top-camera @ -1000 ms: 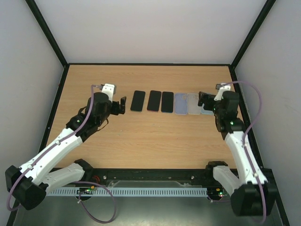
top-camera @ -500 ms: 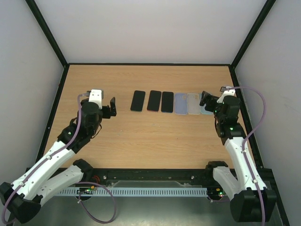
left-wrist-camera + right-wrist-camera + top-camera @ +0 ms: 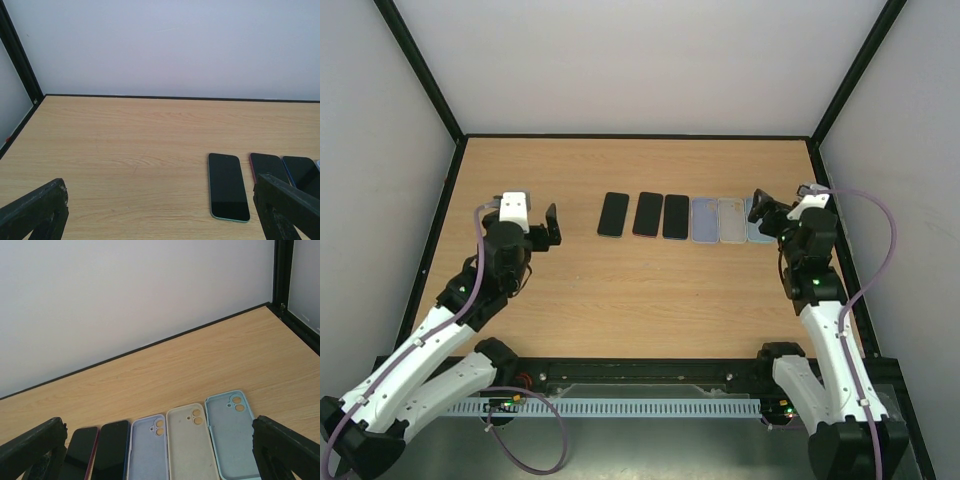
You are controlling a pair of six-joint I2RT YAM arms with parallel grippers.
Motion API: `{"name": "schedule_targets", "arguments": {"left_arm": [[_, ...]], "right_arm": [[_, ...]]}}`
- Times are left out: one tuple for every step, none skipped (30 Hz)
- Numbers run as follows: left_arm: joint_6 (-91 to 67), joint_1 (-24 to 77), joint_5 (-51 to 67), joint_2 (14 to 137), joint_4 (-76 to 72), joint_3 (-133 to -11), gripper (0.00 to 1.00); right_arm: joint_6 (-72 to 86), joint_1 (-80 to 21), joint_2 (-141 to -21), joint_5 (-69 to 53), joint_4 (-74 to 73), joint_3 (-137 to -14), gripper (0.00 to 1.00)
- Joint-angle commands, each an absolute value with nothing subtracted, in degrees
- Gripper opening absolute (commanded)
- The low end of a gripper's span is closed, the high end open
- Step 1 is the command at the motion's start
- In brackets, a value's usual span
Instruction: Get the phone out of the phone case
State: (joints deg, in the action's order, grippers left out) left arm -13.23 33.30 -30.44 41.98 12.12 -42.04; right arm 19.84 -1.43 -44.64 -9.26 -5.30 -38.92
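**Phones (image 3: 648,214) out already; a stray sweep could spoil it**

Above the table (image 3: 620,300), the left gripper (image 3: 548,230) and right gripper (image 3: 760,212) hang jaws apart, empty. Three phones lie mid-table in a row beside three empty cases (image 3: 731,220). The right gripper hovers near the end case (image 3: 757,232); a low swing might scatter them.

Left gripper (image 3: 160,184): jaws are seen spread wide, with nothing held between them. A black-screened phone (image 3: 228,186) is noted lying flat ahead, just inside the right finger (image 3: 287,202). A red-edged phone (image 3: 269,166) and a blue-edged phone (image 3: 303,172) are seen beyond it, their near ends hidden by that finger. A white wall (image 3: 165,45) is seen farther ahead.
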Motion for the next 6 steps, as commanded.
{"name": "schedule_targets", "arguments": {"left_arm": [[-12.82,32.96,-32.00,41.55,10.99,-41.46,1.00],[-12.83,32.96,-31.97,41.65,11.00,-41.45,1.00],[-12.83,32.96,-31.84,41.72,11.03,-41.47,1.00],[-12.83,32.93,-31.74,41.81,10.99,-41.41,1.00],[-12.77,32.96,-31.65,41.89,10.98,-41.35,1.00],[-12.75,32.96,-31.58,41.95,10.99,-41.34,1.00]], "right_arm": [[20.56,-1.32,-43.46,-8.96,-3.23,-38.38,0.97],[20.69,-1.32,-43.58,-8.82,-3.30,-38.44,0.98],[20.78,-1.32,-43.81,-8.74,-3.45,-38.49,0.98],[20.82,-1.32,-44.24,-8.78,-3.68,-38.68,0.98],[20.83,-1.32,-44.48,-8.79,-3.95,-38.94,0.97],[20.79,-1.32,-44.63,-8.68,-4.15,-39.16,0.98]]}}
